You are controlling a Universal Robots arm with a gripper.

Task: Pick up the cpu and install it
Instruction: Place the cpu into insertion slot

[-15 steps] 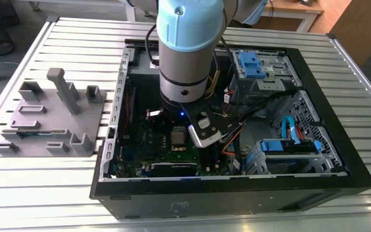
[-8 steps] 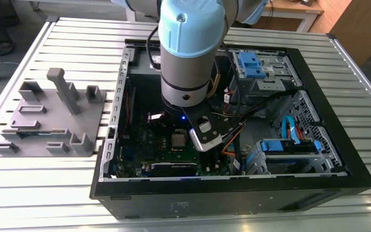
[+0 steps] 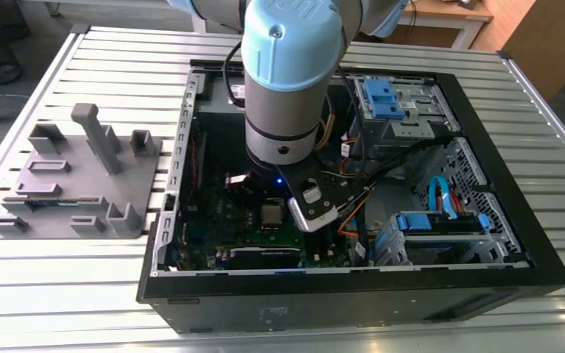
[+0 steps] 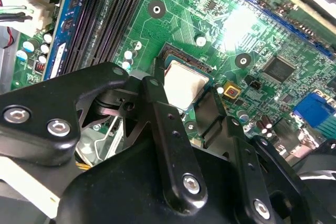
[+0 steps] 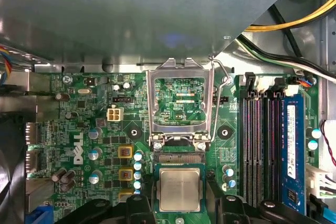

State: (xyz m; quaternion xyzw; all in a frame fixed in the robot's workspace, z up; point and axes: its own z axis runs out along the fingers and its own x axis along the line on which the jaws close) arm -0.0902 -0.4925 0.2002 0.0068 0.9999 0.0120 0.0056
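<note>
Jaws closed on the cpu, fingers (image 4: 157, 103) either side of it. The cpu is held just above the motherboard (image 5: 79, 124) socket, with the retention frame (image 5: 181, 66) flipped up. My arm is down inside the open PC case (image 3: 361, 298) on the tabletop (image 3: 67, 294).

In the upper middle of the exterior view, the arm (image 3: 282, 95) is a silver-grey tube topped by a rounded pale-blue cap (image 3: 288, 37) and banded by a black ring (image 3: 282, 137). A small blue light (image 3: 279, 179) glows at its lower end, beside a silver-and-black box (image 3: 314, 204). In the second wrist view the gripper (image 4: 182, 92) is matte black, with flat bars joined by silver hex-socket screws (image 4: 191, 183).
</note>
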